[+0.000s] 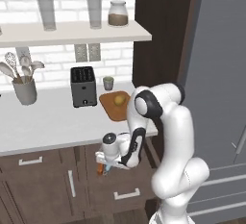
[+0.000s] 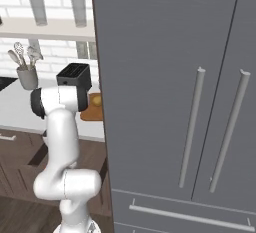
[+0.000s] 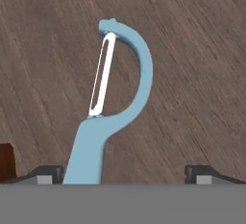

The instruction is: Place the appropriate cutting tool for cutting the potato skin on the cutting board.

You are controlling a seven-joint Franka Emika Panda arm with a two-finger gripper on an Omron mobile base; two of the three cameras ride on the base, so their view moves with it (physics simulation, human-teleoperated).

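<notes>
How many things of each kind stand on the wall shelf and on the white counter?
Clear glasses: 2
Glass jar with brown contents: 1
Black toaster: 1
Grey utensil holder: 1
Small green cup: 1
Orange-brown wooden cutting board: 1
Yellowish potato: 1
Total: 8

peeler (image 3: 111, 117) handle running off the hand view's bottom edge; fridge (image 2: 175, 102) covering most of cutting board (image 2: 91, 113) in right base view.

potato (image 2: 96, 99) on cutting board (image 2: 89, 113) | toaster (image 2: 74, 80) behind arm
</notes>
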